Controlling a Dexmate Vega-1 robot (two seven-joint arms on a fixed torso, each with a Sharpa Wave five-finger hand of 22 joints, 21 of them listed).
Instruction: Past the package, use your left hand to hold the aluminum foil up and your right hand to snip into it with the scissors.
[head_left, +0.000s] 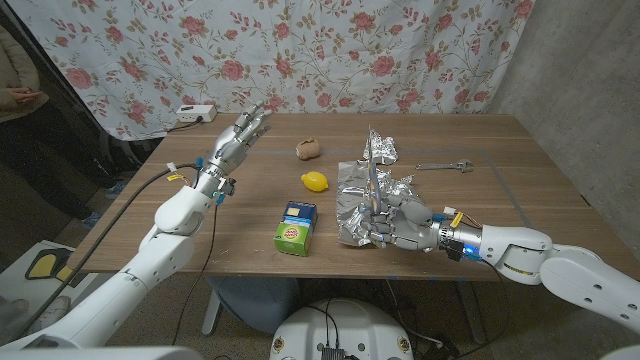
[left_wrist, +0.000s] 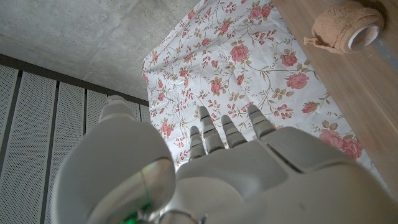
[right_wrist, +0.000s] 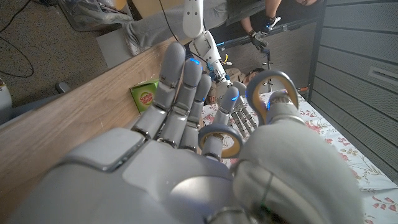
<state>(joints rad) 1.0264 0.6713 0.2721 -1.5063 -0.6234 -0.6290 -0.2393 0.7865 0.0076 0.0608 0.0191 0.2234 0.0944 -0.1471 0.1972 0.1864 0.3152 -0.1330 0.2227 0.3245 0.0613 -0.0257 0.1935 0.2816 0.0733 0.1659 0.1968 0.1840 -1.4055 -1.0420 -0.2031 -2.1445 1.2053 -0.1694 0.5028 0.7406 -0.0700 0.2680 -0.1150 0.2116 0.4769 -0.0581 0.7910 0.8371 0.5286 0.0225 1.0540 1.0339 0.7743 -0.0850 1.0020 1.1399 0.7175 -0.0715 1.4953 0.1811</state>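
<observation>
- Right hand (head_left: 395, 228) is held well above the tabletop, right of middle, with its fingers through the loops of the grey-handled scissors (head_left: 374, 200); the right wrist view shows thumb and a finger in the handle rings (right_wrist: 273, 93).
- Blades of those scissors stand up from the hand against the crumpled sheet of silver aluminum foil (head_left: 372, 185).
- Foil sits on the tabletop right of centre, partly flat and partly rising in a crinkled peak toward the far edge; the right hand's fingers are above its near part.
- Left hand (head_left: 236, 135) is raised above the tabletop's far left area, fingers spread and holding nothing, well apart from the foil; the left wrist view shows its fingers (left_wrist: 227, 130) pointing toward the floral curtain.
- Green and blue cardboard package (head_left: 296, 227) stands near the near edge at the middle, just left of the foil; its print is too small to read.
- Yellow lemon (head_left: 314, 181) lies past the package, toward the centre.
- Small brown round object (head_left: 308, 150) rests further toward the far edge; the left wrist view shows it with a pale open end (left_wrist: 346, 26).
- Metal adjustable wrench (head_left: 444, 166) lies toward the right edge, beyond the foil.
</observation>
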